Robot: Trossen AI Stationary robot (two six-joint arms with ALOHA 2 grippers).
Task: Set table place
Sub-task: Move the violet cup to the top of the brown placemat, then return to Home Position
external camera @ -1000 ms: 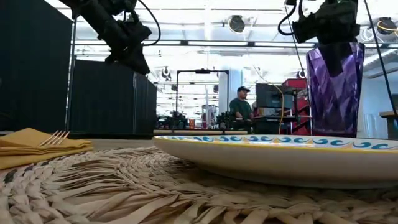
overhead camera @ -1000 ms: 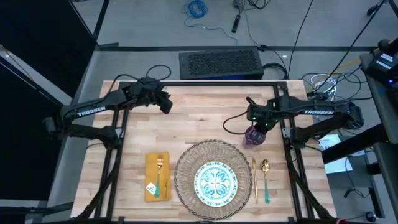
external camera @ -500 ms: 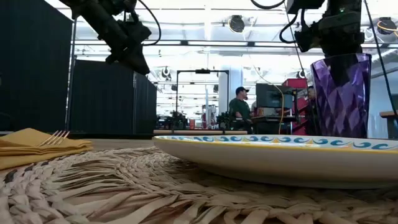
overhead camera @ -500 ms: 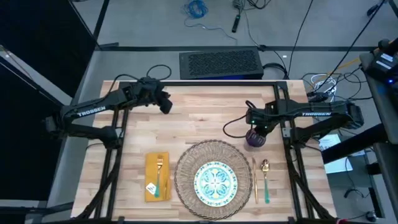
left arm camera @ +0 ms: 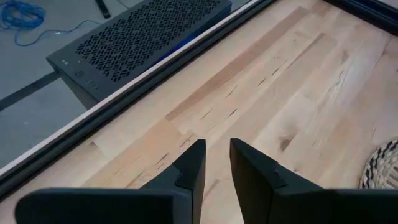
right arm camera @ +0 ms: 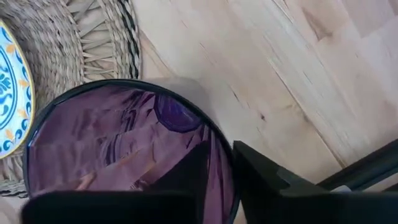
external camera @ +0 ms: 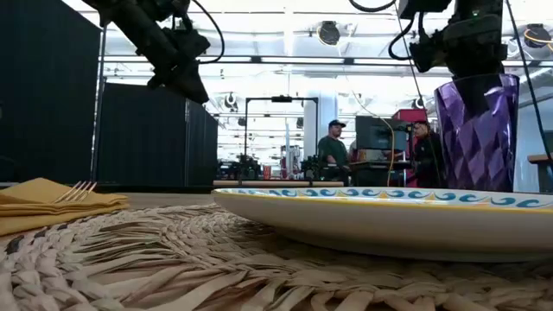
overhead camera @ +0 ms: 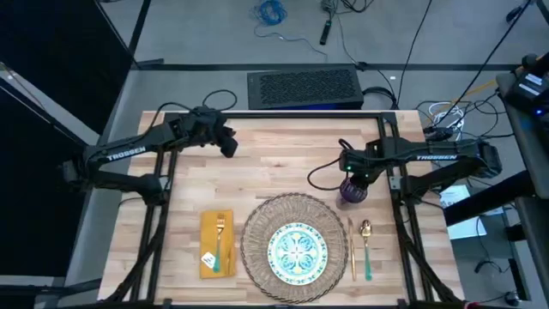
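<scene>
Right gripper [overhead camera: 353,178] clamps the rim of the purple tumbler [overhead camera: 350,190]; left gripper [overhead camera: 230,145] hangs clear, upper left of the high view.

The butcher-block table [overhead camera: 283,154] fills the centre of the high view, pale wood in long strips. On its lower middle lies the round woven straw mat [overhead camera: 257,225], coarse and braided, bearing the smooth blue-green patterned plate [overhead camera: 298,251]. Left of the mat sits the folded yellow napkin [overhead camera: 208,230] with a gold fork [overhead camera: 220,233] on it; right of the mat lie the gold cutlery pieces, including the teal-handled spoon [overhead camera: 366,249]. The faceted tumbler stands upright, apparently on the wood just above the mat's upper right edge, one finger inside its wall, one outside. The left jaws stand nearly shut, a narrow gap between them, grasping nothing.
</scene>
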